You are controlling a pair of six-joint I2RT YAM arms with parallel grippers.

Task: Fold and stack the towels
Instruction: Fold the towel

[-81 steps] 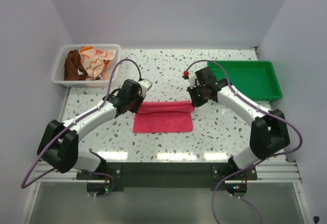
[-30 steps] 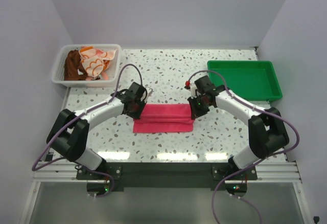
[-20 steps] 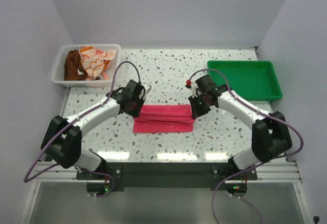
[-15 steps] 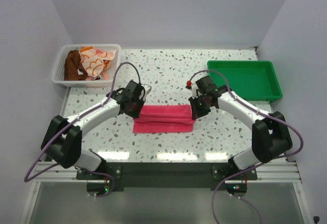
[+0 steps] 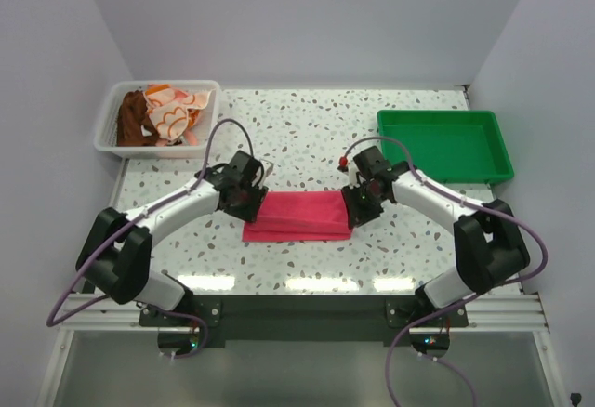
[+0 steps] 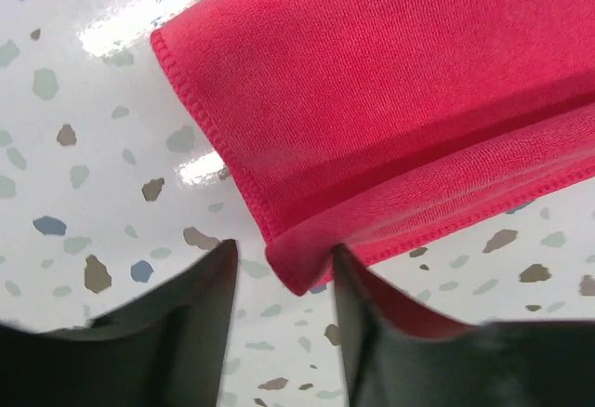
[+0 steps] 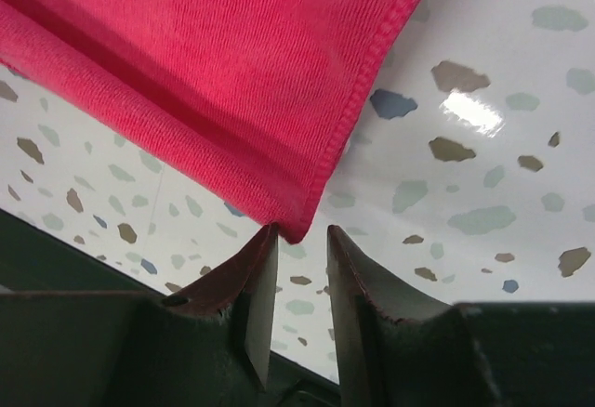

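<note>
1. Both my end effectors have come down toward the near edge since the earlier view, laying the far hem over, and the jaws that were pinched shut have let go.
2. Left end effector (image 6: 282,263): the jaws stand moderately apart. The folded corner of the hot pink towel (image 5: 297,215) lies loose between the fingers, with bare table (image 5: 307,128) showing on one side of it.
3. Right end effector (image 7: 300,240): a narrower gap. The towel's other corner tip sits right at its mouth, and as far as I can see it is not gripped.
4. The towel lies flat, doubled over. Its long axis runs left to right, straight from one end effector to the other.
5. Each end effector sits at its own short end, so neither arm is nearer.
6. Both forearms reach inward and low, with the wrists tipped down at the table.
7. I reckon the next fold goes along that long axis, one short end carried over the other, and either arm could take it.
8. Further out, the unfolded towels (image 5: 163,114) wait in the white basket (image 5: 104,137) at far left, on my left arm's side. The green tray (image 5: 446,147) sits far right.
</note>
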